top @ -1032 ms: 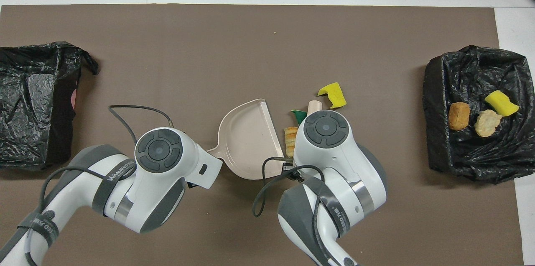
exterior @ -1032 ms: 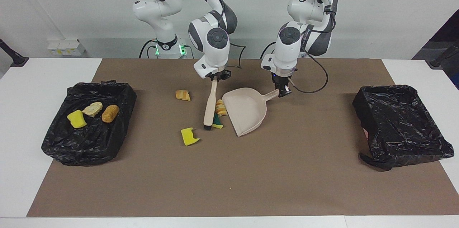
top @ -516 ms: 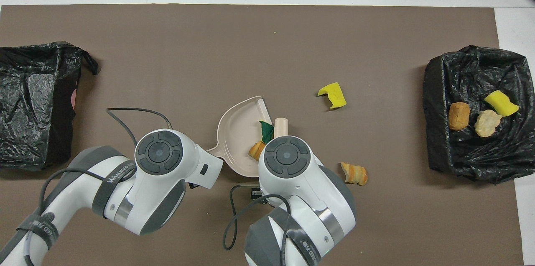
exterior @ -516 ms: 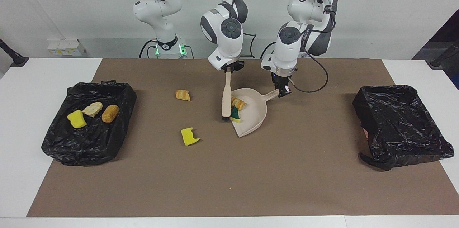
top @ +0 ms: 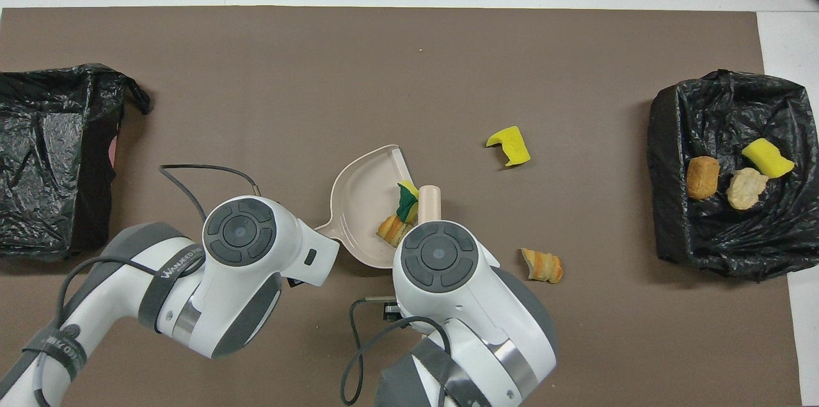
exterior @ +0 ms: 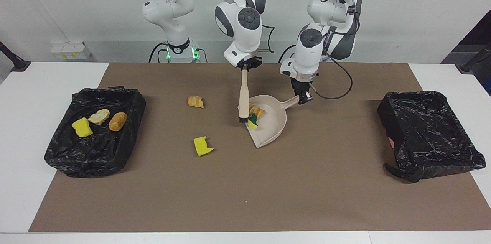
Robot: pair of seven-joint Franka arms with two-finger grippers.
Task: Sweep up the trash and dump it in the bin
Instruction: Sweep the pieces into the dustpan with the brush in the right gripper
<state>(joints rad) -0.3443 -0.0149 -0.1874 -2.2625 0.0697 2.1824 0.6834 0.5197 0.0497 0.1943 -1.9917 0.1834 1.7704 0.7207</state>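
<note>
My right gripper (exterior: pixel 245 66) is shut on the top of the beige brush (exterior: pixel 243 96), whose bristles stand at the mouth of the beige dustpan (exterior: pixel 274 125). My left gripper (exterior: pixel 303 99) is shut on the dustpan's handle. In the pan lie two pieces of trash, a tan bread chunk (exterior: pixel 255 111) and a green-backed sponge piece (exterior: pixel 252 122). Loose on the brown mat are another bread chunk (exterior: pixel 195 101) and a yellow sponge piece (exterior: pixel 202 146). In the overhead view both wrists hide the grippers; the dustpan (top: pixel 358 196) and the brush (top: pixel 430 201) show between them.
A black-lined bin (exterior: pixel 132 121) at the right arm's end of the table holds three scraps. A second black-lined bin (exterior: pixel 422 132) stands at the left arm's end. The brown mat (exterior: pixel 307 190) covers the table's middle.
The brush has swept the bread chunk and green-backed sponge piece toward the left arm's end into the dustpan. The right arm then rose a little. The left arm barely moved.
</note>
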